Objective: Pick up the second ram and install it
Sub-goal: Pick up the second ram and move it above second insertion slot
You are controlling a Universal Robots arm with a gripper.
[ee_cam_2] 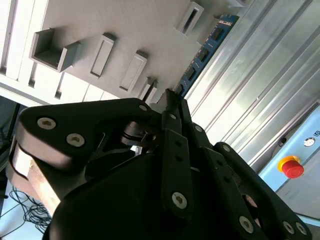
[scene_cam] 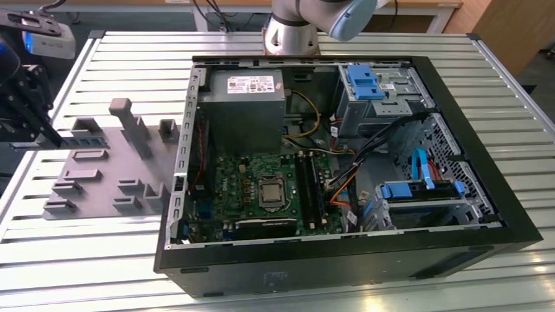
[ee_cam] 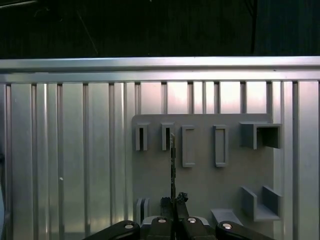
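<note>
- The gripper (ee_cam_2: 174, 97) hangs over the grey tray (scene_cam: 95, 188), at the exterior view's left of the open computer case (scene_cam: 347, 260).
- Its fingers (ee_cam_2: 173, 125) are closed on the middle of the second ram (ee_cam_2: 204, 51), a blue stick with black chips; in the first wrist view it shows edge-on (ee_cam: 172, 165) above the tray's slots.
- The stick does not touch the tray.
- In the case lies the green motherboard (scene_cam: 234, 175) with its silver processor (scene_cam: 272, 192).
- The power supply (scene_cam: 243, 110) bears a white label (scene_cam: 245, 84); its print cannot be made out.
- All rests on a slatted metal surface (scene_cam: 104, 260).
</note>
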